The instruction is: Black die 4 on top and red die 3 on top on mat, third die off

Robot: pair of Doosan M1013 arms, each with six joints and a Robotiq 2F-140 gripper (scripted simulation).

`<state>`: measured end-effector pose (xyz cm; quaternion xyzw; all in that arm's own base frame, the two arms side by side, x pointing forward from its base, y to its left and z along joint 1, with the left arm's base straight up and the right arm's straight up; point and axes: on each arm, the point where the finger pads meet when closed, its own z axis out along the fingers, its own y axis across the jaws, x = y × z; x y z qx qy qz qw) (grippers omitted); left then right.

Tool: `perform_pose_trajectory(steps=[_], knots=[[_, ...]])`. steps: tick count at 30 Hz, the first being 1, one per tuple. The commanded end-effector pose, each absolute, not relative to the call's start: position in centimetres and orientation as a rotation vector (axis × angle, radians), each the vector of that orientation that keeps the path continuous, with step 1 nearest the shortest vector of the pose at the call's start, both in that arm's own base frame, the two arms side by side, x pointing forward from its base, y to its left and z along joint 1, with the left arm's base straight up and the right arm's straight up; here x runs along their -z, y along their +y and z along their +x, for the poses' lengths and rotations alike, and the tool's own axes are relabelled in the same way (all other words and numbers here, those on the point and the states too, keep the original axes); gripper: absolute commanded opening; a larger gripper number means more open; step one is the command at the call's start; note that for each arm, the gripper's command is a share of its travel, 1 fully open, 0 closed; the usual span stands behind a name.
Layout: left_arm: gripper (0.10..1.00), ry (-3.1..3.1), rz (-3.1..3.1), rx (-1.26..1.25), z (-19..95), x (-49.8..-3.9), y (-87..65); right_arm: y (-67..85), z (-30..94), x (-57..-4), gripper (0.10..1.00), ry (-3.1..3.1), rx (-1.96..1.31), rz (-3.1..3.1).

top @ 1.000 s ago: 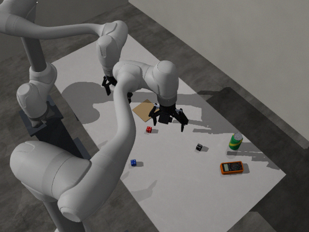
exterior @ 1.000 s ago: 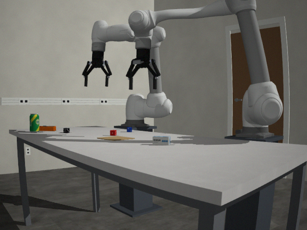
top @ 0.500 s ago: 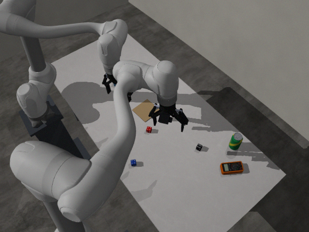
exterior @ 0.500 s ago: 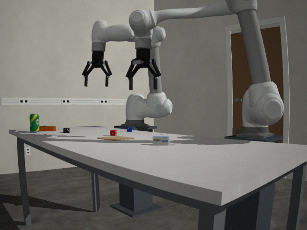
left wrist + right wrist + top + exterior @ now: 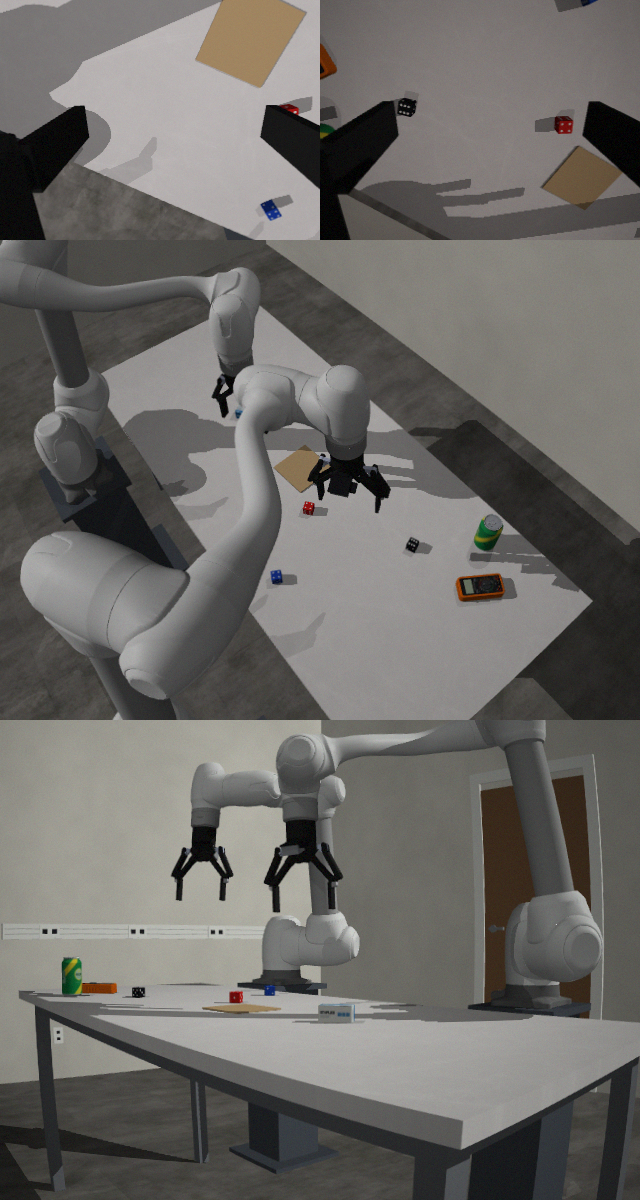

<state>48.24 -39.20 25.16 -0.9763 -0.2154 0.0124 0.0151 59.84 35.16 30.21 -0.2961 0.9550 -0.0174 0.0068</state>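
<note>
The black die point(image 5: 412, 544) point(image 5: 138, 992) point(image 5: 407, 107) lies off the mat; its 6 face seems to be on top. The red die point(image 5: 308, 508) point(image 5: 236, 996) point(image 5: 289, 108) point(image 5: 564, 125) lies just off the tan mat point(image 5: 297, 468) point(image 5: 241, 1008) point(image 5: 250, 40) point(image 5: 582, 175) and shows a 4 face to the right wrist camera. The blue die point(image 5: 276, 576) point(image 5: 269, 990) point(image 5: 271, 210) lies off the mat. My left gripper point(image 5: 303, 909) point(image 5: 174, 121) is open and empty, high above the table. My right gripper point(image 5: 349, 502) point(image 5: 200, 899) point(image 5: 491, 118) is open and empty, high up between the red and black dice.
A green can point(image 5: 488, 533) point(image 5: 71, 976) stands beyond the black die, near an orange multimeter point(image 5: 480, 587) point(image 5: 101, 988). A small white and blue box point(image 5: 238, 413) point(image 5: 336, 1013) lies on the mat's other side, under the left gripper in the top view.
</note>
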Motion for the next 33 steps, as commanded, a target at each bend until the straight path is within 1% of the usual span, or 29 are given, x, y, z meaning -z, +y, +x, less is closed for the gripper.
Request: perform_pose_trajectory(steps=[1, 15, 17, 25, 33], knots=[[1.0, -0.682, -3.032, -0.042, 48.9, -25.1, -38.2, 35.2, 59.9, -30.3, 1.0, 2.986, 0.053, -0.926], [1.0, -0.865, -2.927, -0.147, 54.2, -22.4, -22.9, 35.2, 59.9, -30.3, 1.0, 2.986, 0.053, -0.926], [1.0, -0.865, -2.927, -0.147, 54.2, -22.4, -22.9, 35.2, 59.9, -30.3, 1.0, 2.986, 0.053, -0.926], [1.0, -1.003, -2.852, -0.247, 55.2, -20.6, -11.0, 35.2, 59.9, -30.3, 1.0, 2.986, 0.053, -0.926], [1.0, -1.139, -2.785, -0.356, 53.7, -19.0, 0.2, 35.2, 59.9, -30.3, 1.0, 2.986, 0.053, -0.926]])
